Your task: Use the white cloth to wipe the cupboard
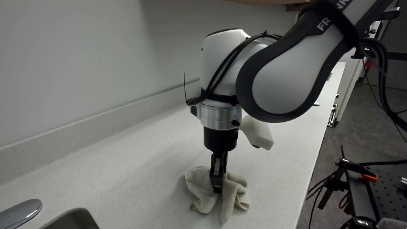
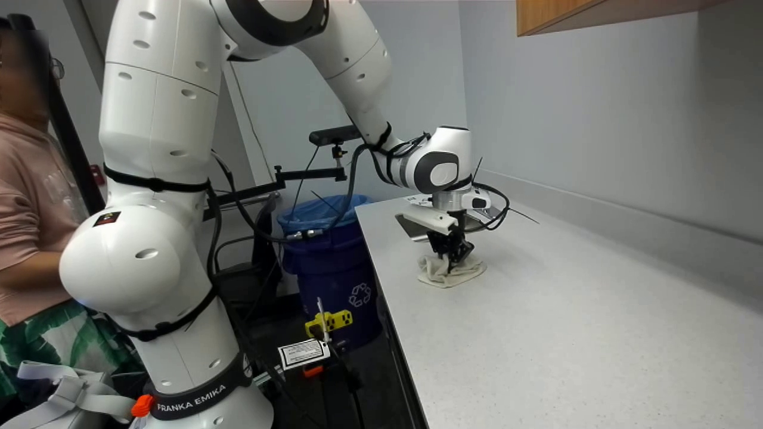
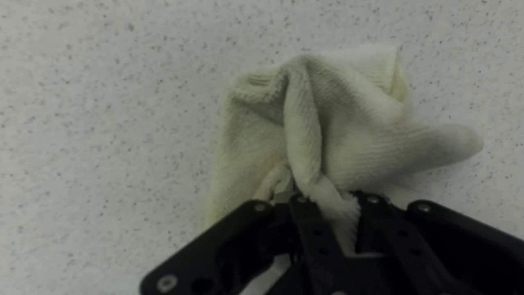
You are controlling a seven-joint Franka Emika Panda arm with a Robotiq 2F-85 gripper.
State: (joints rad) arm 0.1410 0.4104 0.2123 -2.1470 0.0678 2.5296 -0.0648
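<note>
The white cloth (image 3: 360, 139) lies crumpled on the speckled white countertop (image 3: 102, 164), its folds spread around the fingertips. My gripper (image 3: 336, 205) points straight down and is shut on the cloth; a bunched fold shows pinched between the two black fingers in the wrist view. In both exterior views the gripper (image 1: 217, 189) stands low in the middle of the cloth (image 1: 200, 187), which rests on the counter. The fingertips themselves are partly hidden by fabric. The wooden cupboard (image 2: 596, 15) hangs on the wall high above the counter, with only its lower part in view.
A sink (image 1: 76, 219) and a metal faucet part (image 1: 22, 211) are at the near left in an exterior view. A low backsplash (image 1: 105, 124) runs along the wall. Beyond the counter's open edge stand a blue bin (image 2: 328, 274) and a black perforated cart (image 1: 378, 194). A person (image 2: 36, 226) stands behind the arm.
</note>
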